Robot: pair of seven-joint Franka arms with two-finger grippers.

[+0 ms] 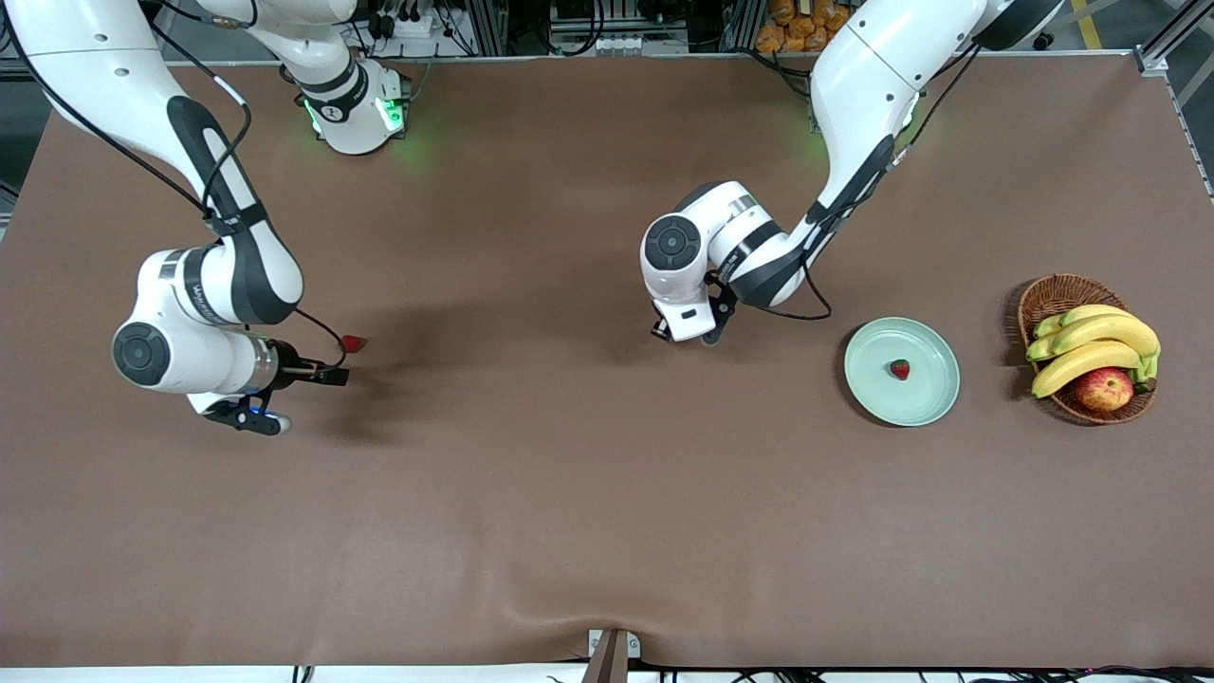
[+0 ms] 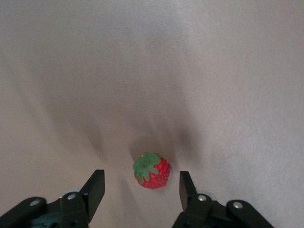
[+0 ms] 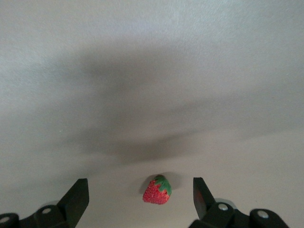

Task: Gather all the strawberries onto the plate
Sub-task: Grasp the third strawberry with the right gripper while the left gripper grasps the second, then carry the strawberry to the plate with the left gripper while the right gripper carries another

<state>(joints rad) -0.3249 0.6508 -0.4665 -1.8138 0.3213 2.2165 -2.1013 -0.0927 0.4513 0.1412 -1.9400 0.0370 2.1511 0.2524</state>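
we see the brown table (image 1: pixel 569 531) first, then one mint plate (image 1: pixel 925 403) toward the left arm's end, beside one wicker basket (image 1: pixel 1048 296) holding bananas (image 1: pixel 1091 346) and an apple (image 1: pixel 1103 389). we count three strawberries: one strawberry on the plate (image 1: pixel 899 369), one under the left gripper (image 2: pixel 141 187), and one by the right gripper (image 3: pixel 141 194). the left gripper's fingers are spread wide over the table's middle, and its strawberry (image 2: pixel 152 170) lies on the cloth between the fingertips, green top tilted away from the wrist. the right gripper is spread too, toward the right arm's end; its strawberry (image 3: pixel 157 190) lies between the fingers, long axis slanted, green cap away from the wrist.
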